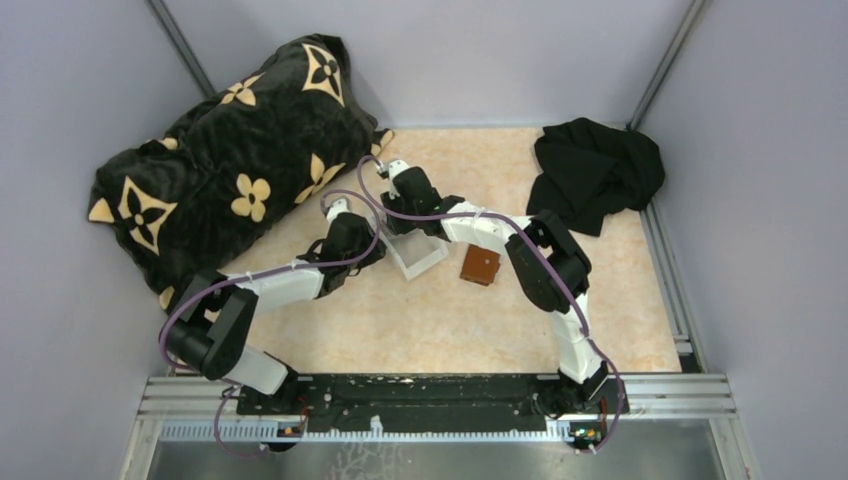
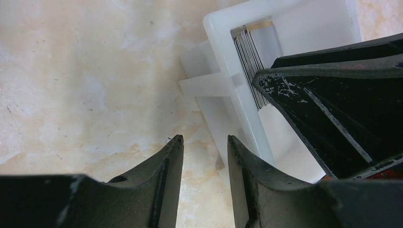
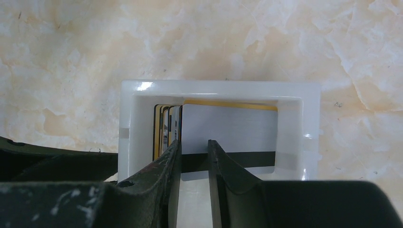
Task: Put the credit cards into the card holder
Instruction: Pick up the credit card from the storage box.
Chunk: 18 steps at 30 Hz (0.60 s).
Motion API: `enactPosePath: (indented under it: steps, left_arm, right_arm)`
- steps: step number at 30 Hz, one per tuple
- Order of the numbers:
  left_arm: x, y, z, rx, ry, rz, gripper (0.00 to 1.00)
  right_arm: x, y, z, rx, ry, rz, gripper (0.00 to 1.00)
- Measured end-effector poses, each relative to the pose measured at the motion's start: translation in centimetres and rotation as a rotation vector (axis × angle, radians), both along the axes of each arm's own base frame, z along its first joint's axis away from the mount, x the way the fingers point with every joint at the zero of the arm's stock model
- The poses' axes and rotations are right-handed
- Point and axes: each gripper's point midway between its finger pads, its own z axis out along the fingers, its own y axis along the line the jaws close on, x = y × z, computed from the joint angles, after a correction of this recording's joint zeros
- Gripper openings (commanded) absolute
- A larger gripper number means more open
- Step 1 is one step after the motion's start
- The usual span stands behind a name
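Note:
A white tray (image 1: 422, 258) sits mid-table and holds the credit cards. In the right wrist view several cards (image 3: 164, 128) stand on edge at the tray's left wall (image 3: 124, 123). A grey-white card (image 3: 237, 128) with a black stripe leans with its back showing beside them. My right gripper (image 3: 194, 141) reaches down into the tray, its jaws a narrow gap apart in front of that card, with nothing pinched. My left gripper (image 2: 204, 137) hangs open over bare table just beside the tray's corner (image 2: 216, 28). The reddish-brown card holder (image 1: 480, 266) lies flat to the right of the tray.
A big black pillow with gold flower patterns (image 1: 230, 150) fills the back left. A black cloth (image 1: 595, 170) is heaped at the back right. Grey walls enclose the table on three sides. The right gripper's black body (image 2: 332, 109) looms close beside the left fingers.

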Motion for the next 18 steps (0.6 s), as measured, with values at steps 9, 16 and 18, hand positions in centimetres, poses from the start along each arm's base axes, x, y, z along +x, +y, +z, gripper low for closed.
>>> enactPosePath:
  steps: [9, 16, 18]
  left_arm:
    - [0.06, -0.13, 0.12, -0.008, -0.004, -0.002, 0.45]
    - [0.14, -0.22, 0.23, -0.012, -0.009, -0.003, 0.44]
    - [0.14, -0.23, 0.24, -0.013, -0.009, -0.003, 0.44]
  right_arm:
    - [-0.06, 0.06, 0.05, 0.003, 0.002, 0.003, 0.27]
    - [-0.13, 0.09, 0.03, 0.005, 0.006, 0.005, 0.28]
    - [-0.16, 0.09, 0.01, 0.005, 0.007, 0.006, 0.28]
